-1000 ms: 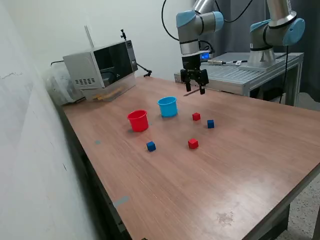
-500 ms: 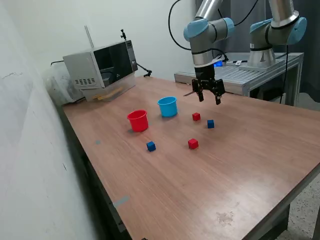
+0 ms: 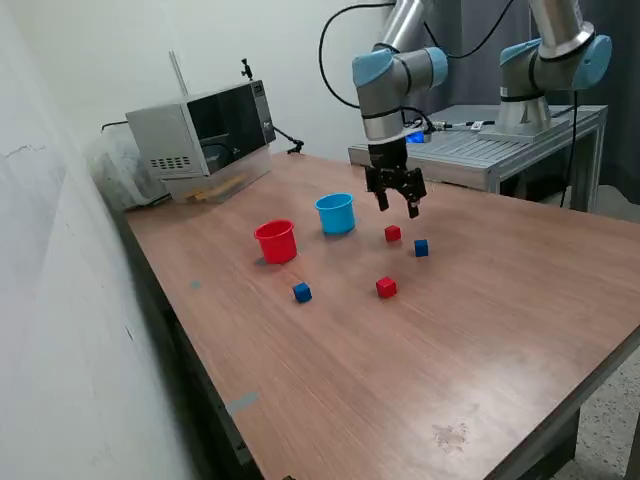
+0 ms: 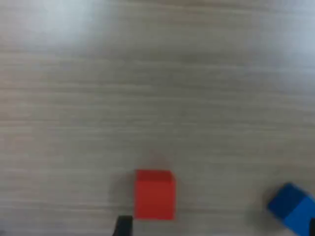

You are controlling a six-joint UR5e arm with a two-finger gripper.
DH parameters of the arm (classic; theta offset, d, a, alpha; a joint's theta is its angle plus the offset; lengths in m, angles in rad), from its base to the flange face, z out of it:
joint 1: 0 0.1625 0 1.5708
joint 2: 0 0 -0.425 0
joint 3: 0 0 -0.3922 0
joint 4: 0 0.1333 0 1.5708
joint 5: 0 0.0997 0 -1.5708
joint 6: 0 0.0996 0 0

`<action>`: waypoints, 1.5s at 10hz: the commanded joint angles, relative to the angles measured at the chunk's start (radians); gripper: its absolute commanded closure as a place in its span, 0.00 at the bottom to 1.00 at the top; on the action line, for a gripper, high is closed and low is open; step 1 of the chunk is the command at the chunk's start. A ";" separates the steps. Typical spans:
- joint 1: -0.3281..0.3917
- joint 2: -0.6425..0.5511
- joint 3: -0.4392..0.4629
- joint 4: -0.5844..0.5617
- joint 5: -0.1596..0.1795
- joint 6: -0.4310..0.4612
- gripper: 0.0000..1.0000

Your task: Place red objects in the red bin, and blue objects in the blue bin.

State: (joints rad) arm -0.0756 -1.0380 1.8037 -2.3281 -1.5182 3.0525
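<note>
Red cube on the tabletop, directly below the gripper, not touched. Dark blue cube just beside it toward the exterior view's right. Second red cube nearer the camera, apart from both. Second blue cube toward the exterior view's left, near the red cup. Light blue cup upright beside the red cup, both open side up, neither seen to hold a cube.

Arm bent at the elbow, wrist pointed straight down, tool hung above the wood. Jaws spread, nothing between them.

Wrist view: red cube seen from above on blurred wood grain, one dark fingertip at the frame edge beside it; blue cube partly cut off by the edge. Cups and other two cubes outside this view. Exterior view only: microwave at the far end of the tabletop, second robot arm on a metal bench behind.
</note>
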 commanded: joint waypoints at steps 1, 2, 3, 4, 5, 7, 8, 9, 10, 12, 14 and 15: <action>-0.029 0.016 -0.006 -0.004 0.003 0.000 0.00; -0.018 0.022 -0.006 -0.005 0.004 0.000 0.00; -0.013 0.030 -0.006 -0.005 0.006 0.000 0.00; -0.006 0.048 -0.006 -0.016 0.007 0.000 0.00; -0.006 0.067 -0.006 -0.036 0.007 0.000 0.00; -0.015 0.072 0.000 -0.037 0.007 0.000 0.00; -0.020 0.072 -0.001 -0.039 0.007 0.000 0.00; -0.030 0.076 -0.003 -0.039 0.007 0.000 0.00; -0.033 0.081 -0.006 -0.039 0.007 0.000 0.00; -0.038 0.081 -0.006 -0.039 0.007 0.000 0.00; -0.035 0.082 -0.006 -0.039 0.007 0.000 1.00; -0.035 0.088 -0.006 -0.039 0.007 0.000 1.00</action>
State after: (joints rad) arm -0.1109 -0.9548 1.7978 -2.3669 -1.5110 3.0526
